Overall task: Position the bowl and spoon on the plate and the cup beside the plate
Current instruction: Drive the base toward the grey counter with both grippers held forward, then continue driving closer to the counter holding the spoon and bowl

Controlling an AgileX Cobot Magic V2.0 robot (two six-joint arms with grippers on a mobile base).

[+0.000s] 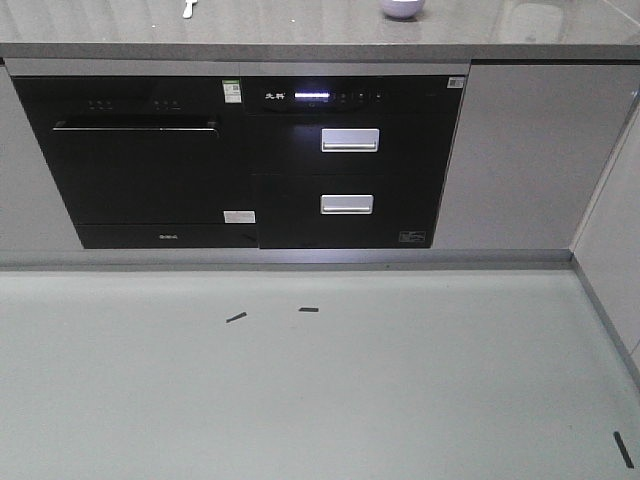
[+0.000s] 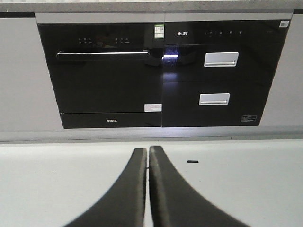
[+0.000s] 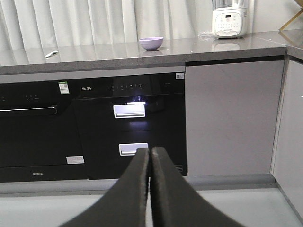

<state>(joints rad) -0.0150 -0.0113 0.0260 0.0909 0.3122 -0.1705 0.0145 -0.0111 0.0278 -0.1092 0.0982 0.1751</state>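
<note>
My left fingers (image 2: 144, 153) are pressed together and hold nothing; my right fingers (image 3: 147, 153) are the same; both hang high over the floor (image 1: 320, 400), facing the black oven (image 2: 102, 75) and the drawers (image 3: 130, 127), well short of the worktop (image 3: 156, 53). The bowl (image 3: 151, 43) sits up on that worktop, right of centre; the spoon (image 3: 51, 53) lies flat well to its left; plate and cup show in no view, so I cannot say where they are.

That is my first worry: if I reach before finding the plate, I may carry the bowl with nowhere sure to set it. Second, the worktop's front edge juts out ahead of my wrists; if I reach in low from here I judge an arm could knock the lip or the oven door; the base likely has to close in first. Third, the bowl looks smooth and round; a pinch on its rim with fingers opened late could push it back rather than catch it. Last, the spoon is thin and lies flat; fingers coming down on it may skid it along the stone, or scrape the worktop instead of getting under the handle.
</note>
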